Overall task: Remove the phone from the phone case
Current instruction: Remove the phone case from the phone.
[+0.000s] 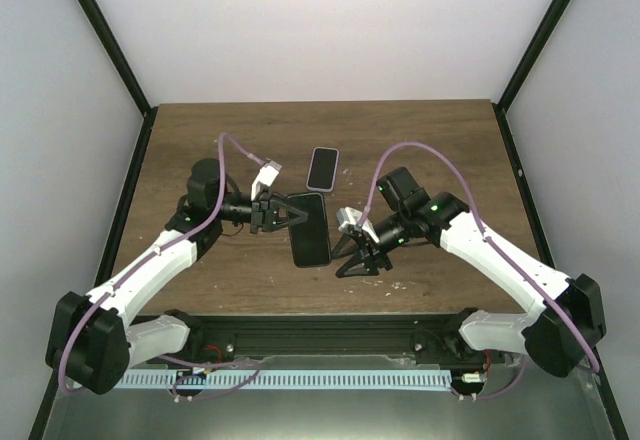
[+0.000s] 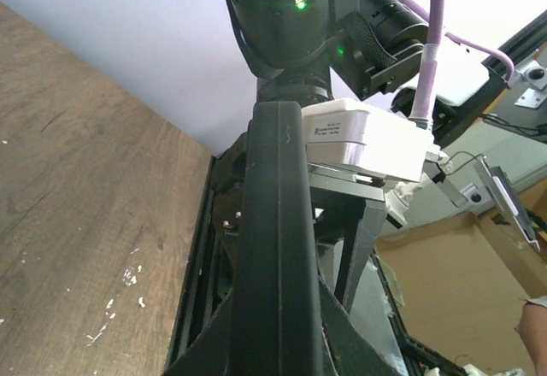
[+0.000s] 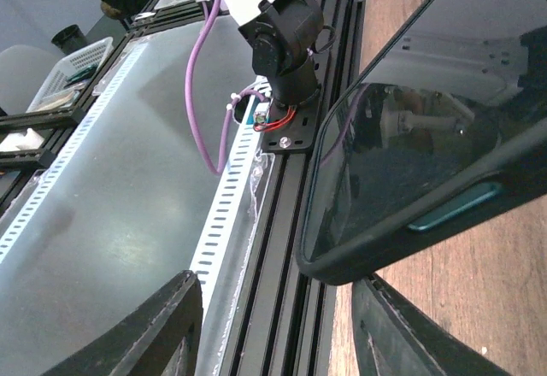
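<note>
Phone [image 1: 323, 168] held above dark wood table [image 1: 430, 150]; white walls [image 1: 320, 30] around.

Top view: high above and behind the bases; looks down over the whole table [image 1: 180, 160], left arm [image 1: 150, 265] and right arm [image 1: 500, 255]
Left wrist view: very near; looks along the black phone [image 2: 278, 248] edge-on toward the right arm and front rail [image 2: 192, 265]
Right wrist view: near; faces the phone's glass, the rail, the left arm's base
Shared: phone in all three; rail in both wrist views
</note>
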Motion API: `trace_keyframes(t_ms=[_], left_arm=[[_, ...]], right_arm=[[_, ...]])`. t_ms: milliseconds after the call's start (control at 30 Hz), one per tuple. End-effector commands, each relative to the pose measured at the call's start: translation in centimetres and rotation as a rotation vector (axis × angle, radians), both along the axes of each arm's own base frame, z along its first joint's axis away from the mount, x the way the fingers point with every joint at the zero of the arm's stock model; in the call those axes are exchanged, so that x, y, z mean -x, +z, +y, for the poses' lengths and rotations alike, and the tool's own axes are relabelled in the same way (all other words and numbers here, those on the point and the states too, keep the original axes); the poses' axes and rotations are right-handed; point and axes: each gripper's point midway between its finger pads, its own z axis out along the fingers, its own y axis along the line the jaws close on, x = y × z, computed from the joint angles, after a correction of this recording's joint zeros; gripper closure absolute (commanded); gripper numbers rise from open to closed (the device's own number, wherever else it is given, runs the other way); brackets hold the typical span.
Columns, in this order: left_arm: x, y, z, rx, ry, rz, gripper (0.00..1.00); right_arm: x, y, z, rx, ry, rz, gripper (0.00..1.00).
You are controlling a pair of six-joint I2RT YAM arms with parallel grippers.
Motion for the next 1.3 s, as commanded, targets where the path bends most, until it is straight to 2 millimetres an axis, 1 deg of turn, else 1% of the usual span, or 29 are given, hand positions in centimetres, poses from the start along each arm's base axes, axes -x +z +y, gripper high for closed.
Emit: trace_keyframes(t_ms=[0, 100, 267, 400, 567, 833, 967, 1267], left_arm=[[0.9, 1.7, 0.4, 0.052, -0.043, -0.082, 1.00], [1.0, 1.7, 0.4, 0.052, -0.042, -0.084, 1.00], [1.3, 1.8, 0.5, 0.063, -0.042, -0.091, 1.00], [1.4, 1.8, 0.6, 0.063, -0.046, -0.078, 1.00], [1.4, 1.6, 0.5, 0.063, -0.051, -0.066, 1.00], [1.3, 1.4, 0.5, 0.060, -0.048, -0.054, 1.00], [1.0, 1.0, 0.4, 0.052, -0.044, -0.029, 1.00], [0.6, 0.5, 0.2, 0.046, -0.044, 0.011, 1.00]], right_arm=[[-0.4, 1.2, 0.6, -0.038, -0.007, -0.040, 0.51], [-1.2, 1.3, 1.0, -0.030, -0.044, -0.040, 0.53], [-2.4, 1.4, 1.6, -0.018, -0.081, -0.043, 0.60], [-2.0, 1.7, 1.5, -0.028, -0.054, -0.049, 0.62], [-1.6, 1.7, 1.5, -0.036, -0.039, -0.071, 0.68], [-0.6, 1.9, 2.1, -0.051, 0.009, -0.080, 0.69], [-1.0, 1.5, 2.3, -0.047, -0.001, -0.123, 0.77], [-1.7, 1.0, 2.5, -0.055, -0.003, -0.205, 0.83]])
